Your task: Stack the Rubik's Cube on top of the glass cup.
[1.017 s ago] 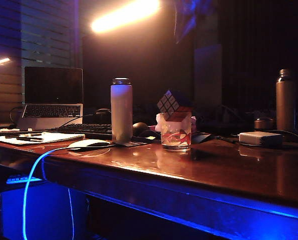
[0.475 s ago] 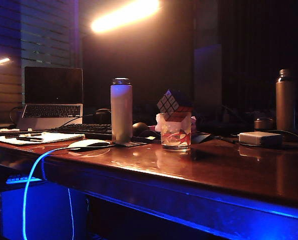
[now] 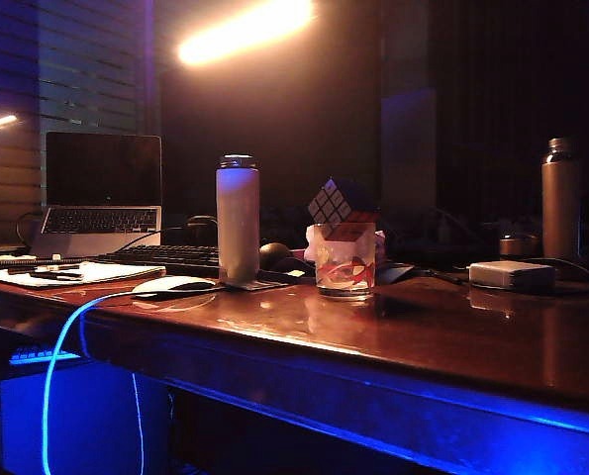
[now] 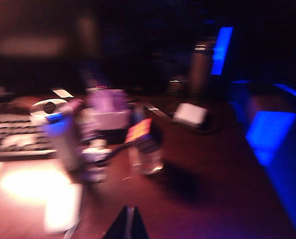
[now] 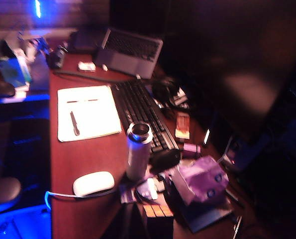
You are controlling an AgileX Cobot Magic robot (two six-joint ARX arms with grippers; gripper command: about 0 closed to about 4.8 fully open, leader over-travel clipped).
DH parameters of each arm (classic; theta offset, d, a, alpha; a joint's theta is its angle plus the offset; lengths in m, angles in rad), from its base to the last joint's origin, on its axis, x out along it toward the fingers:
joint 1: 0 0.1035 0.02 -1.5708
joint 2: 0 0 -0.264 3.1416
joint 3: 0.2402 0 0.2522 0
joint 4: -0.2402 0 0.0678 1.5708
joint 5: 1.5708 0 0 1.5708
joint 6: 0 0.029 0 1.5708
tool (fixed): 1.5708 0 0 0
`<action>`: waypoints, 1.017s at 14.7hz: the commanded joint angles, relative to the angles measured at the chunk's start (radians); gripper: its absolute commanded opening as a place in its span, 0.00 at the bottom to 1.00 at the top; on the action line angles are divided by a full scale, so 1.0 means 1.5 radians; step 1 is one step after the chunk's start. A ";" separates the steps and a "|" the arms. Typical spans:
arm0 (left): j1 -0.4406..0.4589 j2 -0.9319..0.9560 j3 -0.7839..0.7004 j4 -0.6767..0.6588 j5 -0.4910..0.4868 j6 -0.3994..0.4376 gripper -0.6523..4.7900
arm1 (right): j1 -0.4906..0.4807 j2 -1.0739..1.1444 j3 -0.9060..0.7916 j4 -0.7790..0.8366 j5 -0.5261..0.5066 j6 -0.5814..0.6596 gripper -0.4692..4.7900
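Note:
The Rubik's Cube (image 3: 332,203) sits tilted, one corner up, on the rim of the glass cup (image 3: 345,259), which stands mid-table with its red and white swirl print. Neither gripper shows in the exterior view. The blurred left wrist view has the cube (image 4: 140,131) on the cup (image 4: 147,158) some way ahead of my left gripper (image 4: 129,221), whose fingertips are pressed together with nothing between them. In the right wrist view the cube's orange top face (image 5: 157,210) lies close beside my right gripper (image 5: 133,213), dark, shut and empty. There the cup is hidden under the cube.
A tall white bottle (image 3: 238,220) stands left of the cup, with a white mouse (image 3: 175,285) on a glowing blue cable in front. Keyboard (image 3: 170,257), laptop (image 3: 101,188) and notepad (image 3: 71,272) fill the left. At right are a white box (image 3: 512,274) and a dark bottle (image 3: 561,198).
A faint bluish arm shape above the cube at the top of the exterior view has gone out of view. The cube stays tilted on the cup.

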 commanded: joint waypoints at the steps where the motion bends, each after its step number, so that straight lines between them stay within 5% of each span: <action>1: 0.001 -0.079 -0.032 -0.010 -0.061 0.011 0.11 | 0.053 0.043 0.000 0.073 -0.002 0.006 0.09; 5: 0.001 -0.238 -0.175 -0.007 -0.113 -0.011 0.11 | 0.112 0.135 0.000 0.179 -0.002 0.005 0.09; 7: 0.001 -0.337 -0.285 0.021 -0.191 -0.034 0.11 | 0.130 0.169 0.000 0.203 -0.004 0.000 0.09; 15: 0.000 -0.517 -0.721 0.243 -0.194 -0.136 0.11 | 0.194 0.040 0.001 0.096 0.072 -0.032 0.09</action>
